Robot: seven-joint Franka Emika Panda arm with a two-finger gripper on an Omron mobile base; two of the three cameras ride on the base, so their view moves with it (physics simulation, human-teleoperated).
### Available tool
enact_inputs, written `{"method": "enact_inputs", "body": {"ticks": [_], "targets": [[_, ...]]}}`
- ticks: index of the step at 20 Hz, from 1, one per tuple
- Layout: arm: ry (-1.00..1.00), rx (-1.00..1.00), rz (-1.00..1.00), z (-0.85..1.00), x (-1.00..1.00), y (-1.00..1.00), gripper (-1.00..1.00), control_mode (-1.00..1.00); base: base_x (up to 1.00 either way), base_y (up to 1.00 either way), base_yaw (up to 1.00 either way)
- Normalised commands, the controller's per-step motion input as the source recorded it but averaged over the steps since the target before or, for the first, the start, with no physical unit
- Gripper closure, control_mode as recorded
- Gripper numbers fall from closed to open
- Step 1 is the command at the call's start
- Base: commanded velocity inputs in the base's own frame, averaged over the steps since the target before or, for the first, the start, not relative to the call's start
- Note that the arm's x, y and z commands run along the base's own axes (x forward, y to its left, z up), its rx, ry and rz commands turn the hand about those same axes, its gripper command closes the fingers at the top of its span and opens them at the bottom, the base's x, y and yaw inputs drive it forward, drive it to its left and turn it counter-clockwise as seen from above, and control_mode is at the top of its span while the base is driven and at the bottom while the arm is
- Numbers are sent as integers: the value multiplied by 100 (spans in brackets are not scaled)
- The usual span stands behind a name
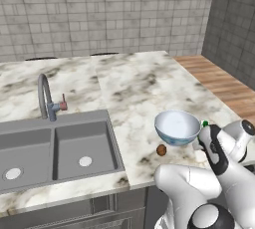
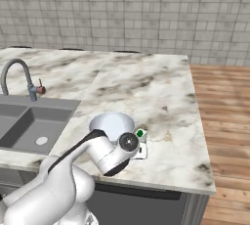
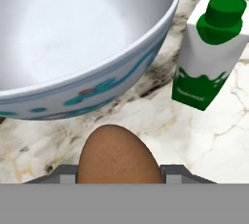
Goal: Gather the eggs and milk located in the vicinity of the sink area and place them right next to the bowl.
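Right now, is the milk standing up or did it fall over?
Standing up. The milk sits on its green base on the counter with its cap on top, right beside the bowl.

White-and-brown marbled stone surface [image 1: 144, 83] under a grey tiled wall.
The grey square-tiled back wall [image 1: 99, 9] runs along its far edge; to the right lies a reddish-brown wooden plank floor [image 2: 224, 121], with dark grey cabinet fronts [image 1: 74, 213] below the near edge.
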Motion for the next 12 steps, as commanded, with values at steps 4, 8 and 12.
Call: {"method": "enact_inputs", "body": {"ticks": [4,8,12], "targets": [[-4,0,4,-2,11,0,100,-100,0,0,0],[-2,0,3,-7,3,1,100,-100,0,0,0],[0,0,1,-3,0,0,100,-100,0,0,0]]}}
